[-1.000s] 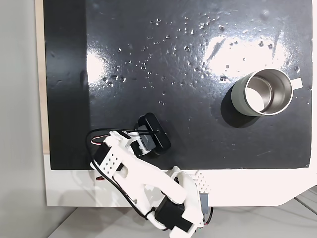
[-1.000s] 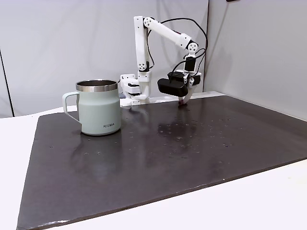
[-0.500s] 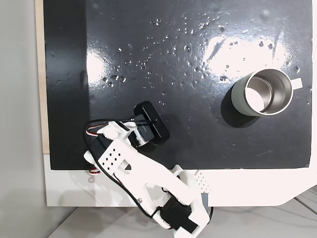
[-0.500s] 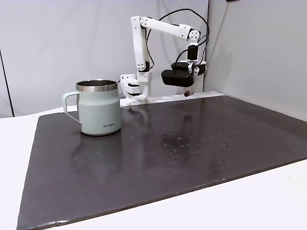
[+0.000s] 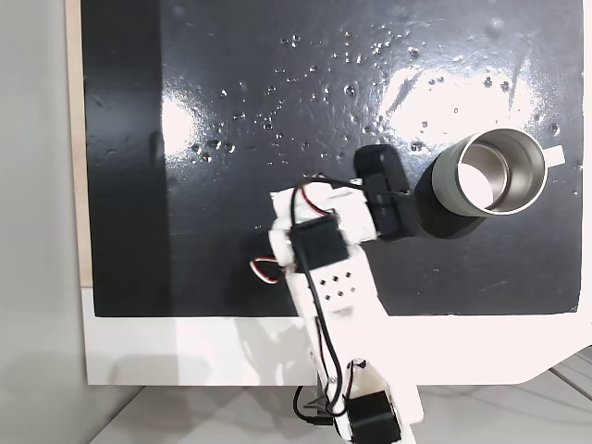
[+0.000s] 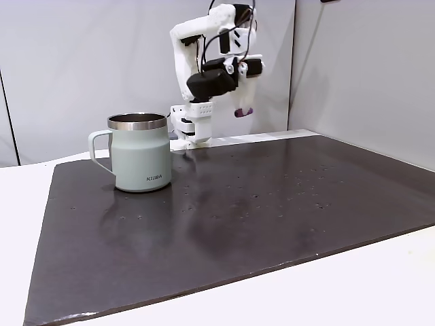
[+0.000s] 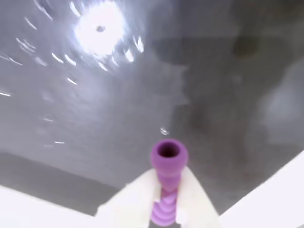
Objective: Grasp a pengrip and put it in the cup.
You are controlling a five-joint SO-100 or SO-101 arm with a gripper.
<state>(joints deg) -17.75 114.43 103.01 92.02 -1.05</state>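
You were working in what looked like a small robotics test corner, not a home or kitchen. A white surface (image 6: pixel 380 285) carried a glossy black mat (image 6: pixel 272 204) speckled with droplets, and plain grey partition walls (image 6: pixel 81 68) closed it in on two sides. The white 3D-printed arm (image 5: pixel 328 277), with bare servos and loose red and black wires, was bolted at the surface's edge.

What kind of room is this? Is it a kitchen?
Probably not a kitchen; more likely a robot test bench. A small white robot arm is mounted beside a black mat, with one cup and bare grey walls.
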